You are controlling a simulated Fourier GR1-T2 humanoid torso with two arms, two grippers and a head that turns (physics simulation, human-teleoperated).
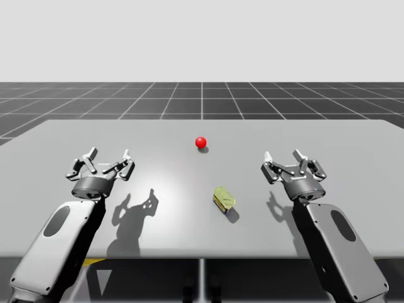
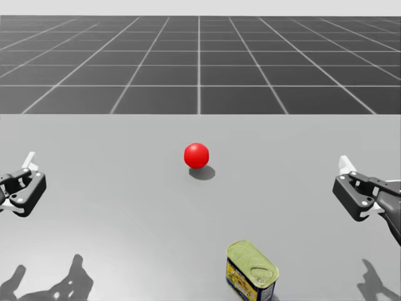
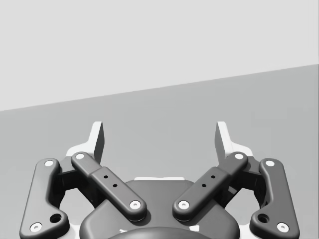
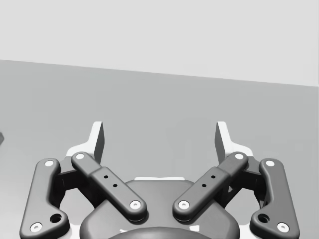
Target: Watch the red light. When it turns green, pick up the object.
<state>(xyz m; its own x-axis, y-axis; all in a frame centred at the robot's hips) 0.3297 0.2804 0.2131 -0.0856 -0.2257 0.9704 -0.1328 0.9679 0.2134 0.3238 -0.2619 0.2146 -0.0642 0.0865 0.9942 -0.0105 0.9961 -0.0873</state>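
Yellow-green tin (image 2: 252,273): likely rigid, light, slick — pinch across its flat sides; left tool (image 3: 159,133) and right tool (image 4: 159,133) gape empty.

Right gripper (image 4: 159,140) with both fingers spread wide apart. Grey table (image 4: 164,94) ahead of it, its bare surface seen between the fingertips. Pale plain background beyond the far edge.

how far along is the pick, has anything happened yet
Done: nothing; the light is red and the yellow-green can sits untouched on the table. In hand: waiting, left tool and right tool open, either side of the can. Left: see green, reach, grasp and lift the can.
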